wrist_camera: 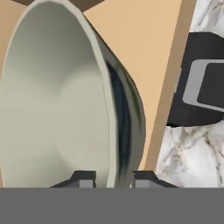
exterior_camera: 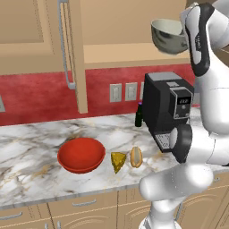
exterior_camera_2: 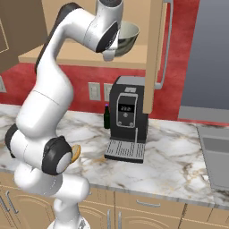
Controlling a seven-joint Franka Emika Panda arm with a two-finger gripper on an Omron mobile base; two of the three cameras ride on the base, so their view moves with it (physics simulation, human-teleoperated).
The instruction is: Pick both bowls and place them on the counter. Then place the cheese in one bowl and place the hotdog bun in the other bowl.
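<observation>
My gripper (wrist_camera: 113,178) is shut on the rim of the grey-green bowl (wrist_camera: 61,100), one fingertip inside the cream interior and one on the outer wall. The bowl (exterior_camera: 169,36) hangs tilted high up by the tan shelf (exterior_camera: 116,53) of the open cabinet, and in the right base view the bowl (exterior_camera_2: 128,35) sits just behind the hand. The red bowl (exterior_camera: 81,154) stands on the marble counter (exterior_camera: 27,156). Right of it lie the yellow cheese (exterior_camera: 118,161) and the hotdog bun (exterior_camera: 136,157), close together. Part of the bun (exterior_camera_2: 76,152) peeks out behind my arm.
A black coffee machine (exterior_camera: 167,109) stands on the counter under the shelf, with a dark bottle (exterior_camera: 139,115) to its left. An open cabinet door (exterior_camera: 74,49) hangs beside the shelf. A sink (exterior_camera_2: 217,156) lies at the far right.
</observation>
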